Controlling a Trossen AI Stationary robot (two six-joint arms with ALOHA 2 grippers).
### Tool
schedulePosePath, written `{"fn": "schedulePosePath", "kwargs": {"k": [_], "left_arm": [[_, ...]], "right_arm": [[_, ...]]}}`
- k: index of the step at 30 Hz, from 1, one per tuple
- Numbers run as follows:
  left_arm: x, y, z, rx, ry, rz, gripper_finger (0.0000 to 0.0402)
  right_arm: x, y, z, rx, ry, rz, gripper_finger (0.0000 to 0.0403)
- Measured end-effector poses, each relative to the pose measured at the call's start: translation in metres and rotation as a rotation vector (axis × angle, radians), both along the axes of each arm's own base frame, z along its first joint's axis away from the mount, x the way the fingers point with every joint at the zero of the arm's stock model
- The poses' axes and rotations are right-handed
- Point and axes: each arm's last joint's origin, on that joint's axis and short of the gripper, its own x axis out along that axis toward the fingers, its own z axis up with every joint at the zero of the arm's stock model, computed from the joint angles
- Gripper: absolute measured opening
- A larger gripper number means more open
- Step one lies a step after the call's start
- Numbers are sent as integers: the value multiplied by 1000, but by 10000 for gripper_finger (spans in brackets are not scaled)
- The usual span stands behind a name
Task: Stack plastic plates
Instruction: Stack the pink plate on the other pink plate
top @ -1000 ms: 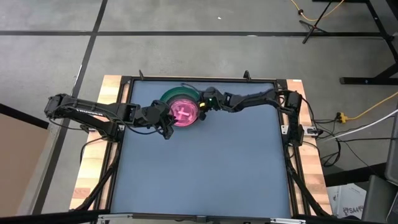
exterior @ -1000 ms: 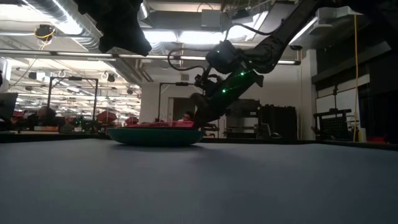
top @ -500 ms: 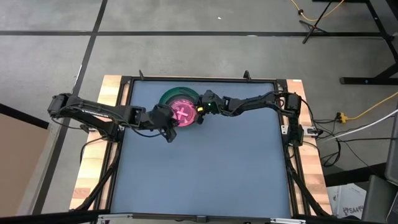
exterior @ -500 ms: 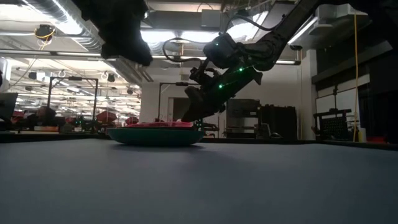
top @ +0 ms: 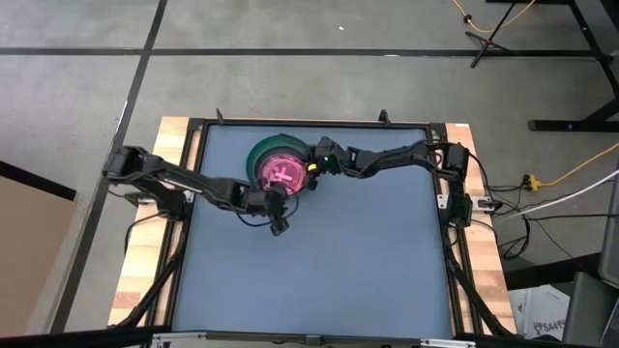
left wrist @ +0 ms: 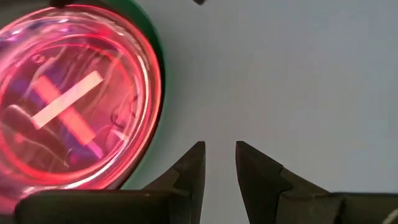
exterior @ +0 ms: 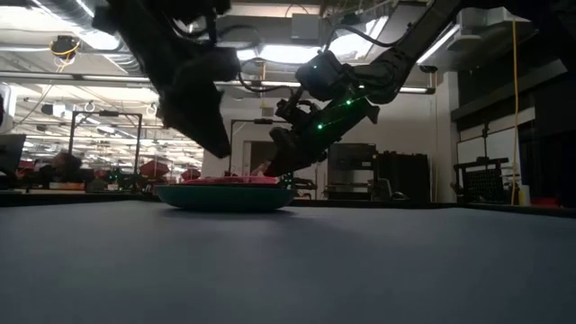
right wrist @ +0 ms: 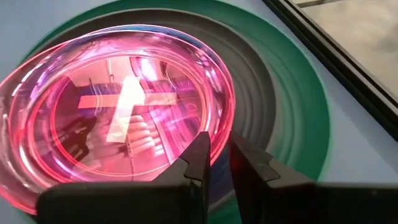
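A stack of plastic plates (top: 280,166) stands near the table's far edge. A larger dark green plate (right wrist: 305,118) is at the bottom, a dark grey one (right wrist: 261,99) lies on it, and translucent pink plates (right wrist: 124,118) lie on top, shifted off centre. My right gripper (right wrist: 221,149) is at the stack's right side, part open at the top pink plate's rim. My left gripper (left wrist: 219,152) hovers open over bare tabletop just near of the stack (left wrist: 68,106), with nothing between its fingers. My right gripper straddles the top pink plate's rim (right wrist: 225,127) on the side toward the table's right edge, one finger inside the plate and one outside. The fingers slant down from the right. The plate lies on the stack below it.
The table's black frame (top: 309,123) runs close behind the stack. The grey tabletop (top: 368,271) stretches bare toward the near and right edges. Beyond the table, the low view shows a room with racks and lights.
My left gripper has gone down and toward the table's near edge, from the stack's left side to just near of it, still open. The stack stands where it was.
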Motion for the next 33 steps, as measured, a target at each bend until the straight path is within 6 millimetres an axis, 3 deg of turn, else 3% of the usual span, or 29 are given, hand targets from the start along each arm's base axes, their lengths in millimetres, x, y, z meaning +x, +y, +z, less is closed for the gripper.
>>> {"fn": "schedulePosePath", "kwargs": {"k": [7,16,25,33], "left_arm": [[15,11,-23,-2,29,10,82],[17,35,-30,-4,44,90,82],[16,54,-29,-7,40,152,81],[13,51,-17,8,11,93,81]], "right_arm": [[9,-3,21,-67,-27,44,49],[7,-3,78,-173,-22,97,49],[-14,4,130,-232,-10,132,49],[-47,13,173,-287,-9,162,49]]}}
